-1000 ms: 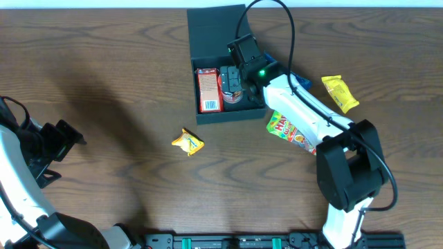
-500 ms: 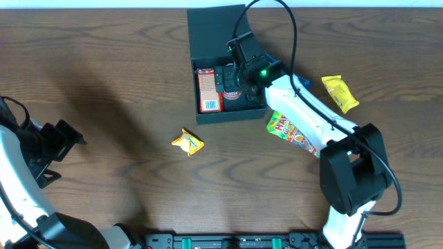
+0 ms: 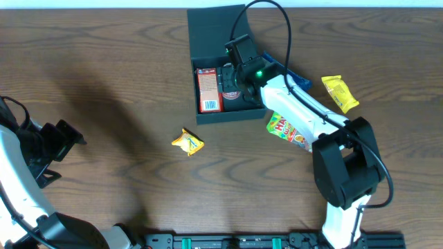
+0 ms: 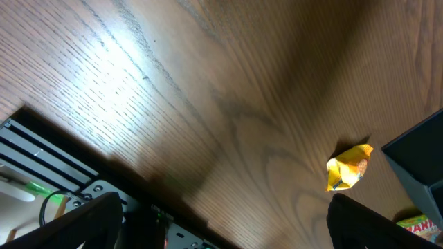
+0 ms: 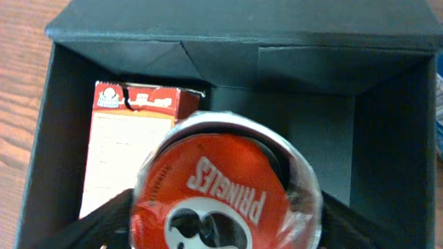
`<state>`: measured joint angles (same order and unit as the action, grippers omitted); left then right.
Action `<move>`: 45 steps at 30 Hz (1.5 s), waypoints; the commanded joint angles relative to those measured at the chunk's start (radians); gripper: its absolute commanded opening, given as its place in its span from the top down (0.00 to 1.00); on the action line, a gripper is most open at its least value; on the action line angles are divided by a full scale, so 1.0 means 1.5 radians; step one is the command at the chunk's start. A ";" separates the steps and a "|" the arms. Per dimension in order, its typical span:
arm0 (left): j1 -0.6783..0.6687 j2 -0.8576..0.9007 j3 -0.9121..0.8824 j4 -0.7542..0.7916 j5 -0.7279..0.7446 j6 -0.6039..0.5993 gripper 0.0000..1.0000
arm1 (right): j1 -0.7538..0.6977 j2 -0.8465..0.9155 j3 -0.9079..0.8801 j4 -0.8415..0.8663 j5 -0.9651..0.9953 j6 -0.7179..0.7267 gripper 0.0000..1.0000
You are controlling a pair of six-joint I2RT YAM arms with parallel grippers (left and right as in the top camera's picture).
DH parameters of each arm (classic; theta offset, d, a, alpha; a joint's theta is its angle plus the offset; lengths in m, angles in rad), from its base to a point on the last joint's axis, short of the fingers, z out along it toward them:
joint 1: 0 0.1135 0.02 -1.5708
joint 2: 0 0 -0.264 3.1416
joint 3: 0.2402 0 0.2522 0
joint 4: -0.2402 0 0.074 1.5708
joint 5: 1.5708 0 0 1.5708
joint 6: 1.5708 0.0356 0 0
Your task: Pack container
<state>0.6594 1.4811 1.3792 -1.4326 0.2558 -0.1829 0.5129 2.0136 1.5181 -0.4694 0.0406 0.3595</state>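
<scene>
Right wrist cam: my right gripper point(image 5: 225, 232) straddles Pringles can point(image 5: 228, 183) in container point(image 5: 391, 131); clamped or loose, can't tell. Placing step, I reckon. Next needs clean release, then colourful pkt point(image 3: 287, 131) at container's 4 o'clock.

In the container point(image 3: 228, 115), the carton point(image 3: 208, 90) lay left of the can point(image 5: 225, 194). On the tabletop point(image 3: 124, 83), a lone packet point(image 3: 187, 142) sat before the container; a second packet point(image 3: 287, 130) and third packet point(image 3: 340, 93) lay right.
</scene>
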 commanded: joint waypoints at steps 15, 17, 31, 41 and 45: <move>0.003 -0.002 0.007 -0.002 -0.003 0.000 0.05 | -0.032 -0.108 0.004 -0.069 -0.114 -0.019 0.32; 0.003 -0.003 0.007 -0.002 -0.003 0.000 0.05 | -0.047 -0.122 0.004 -0.087 -0.177 -0.025 0.33; 0.003 -0.003 0.007 -0.002 -0.003 0.000 0.05 | -0.181 -0.119 0.010 -0.142 -0.552 -0.066 0.30; 0.003 -0.002 0.007 -0.002 -0.003 0.000 0.05 | -0.198 0.037 0.248 -0.417 -0.554 -0.199 0.33; 0.003 -0.002 0.007 -0.002 -0.003 0.000 0.05 | -0.198 0.108 0.351 -0.481 -0.554 -0.216 0.34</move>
<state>0.6594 1.4811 1.3792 -1.4326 0.2558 -0.1829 0.2153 2.1170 1.9587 -1.1622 -0.7658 0.0937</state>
